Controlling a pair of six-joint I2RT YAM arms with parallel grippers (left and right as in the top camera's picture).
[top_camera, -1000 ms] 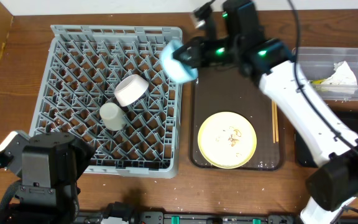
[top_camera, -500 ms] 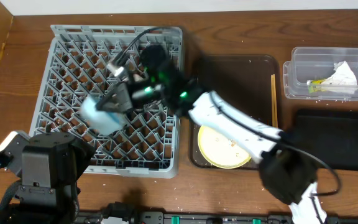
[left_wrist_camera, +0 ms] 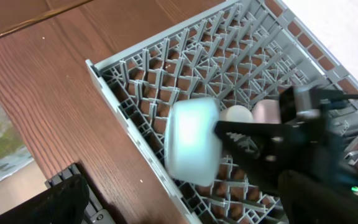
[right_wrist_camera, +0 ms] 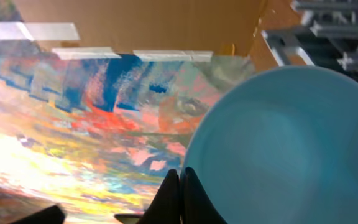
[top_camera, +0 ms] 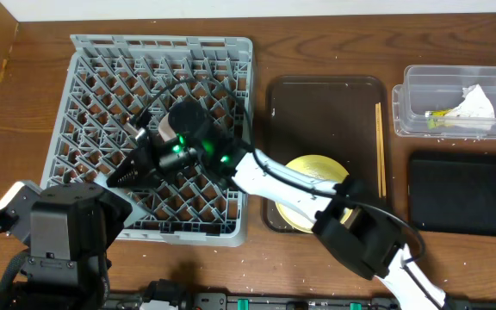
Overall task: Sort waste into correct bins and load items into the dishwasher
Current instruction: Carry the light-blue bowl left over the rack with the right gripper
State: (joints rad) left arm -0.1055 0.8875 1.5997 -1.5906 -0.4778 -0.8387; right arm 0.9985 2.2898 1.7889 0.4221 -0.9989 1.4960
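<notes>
Showing right gripper pinching the light blue cup by its rim over the dish rack, near the small white cup. Left gripper stands wide, empty. Clear tub holds 1 napkin; tray holds plate and chopsticks.

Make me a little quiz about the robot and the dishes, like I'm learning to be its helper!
1. True or false: the right hand is shut on the light blue cup above the dish rack.
2. Where do the chopsticks lie? A) in the dish rack B) on the brown tray C) in the black bin
3. Fill in the word: the crumpled napkin lies in the ____ tub.
Key: 1 true; 2 B; 3 clear.
</notes>
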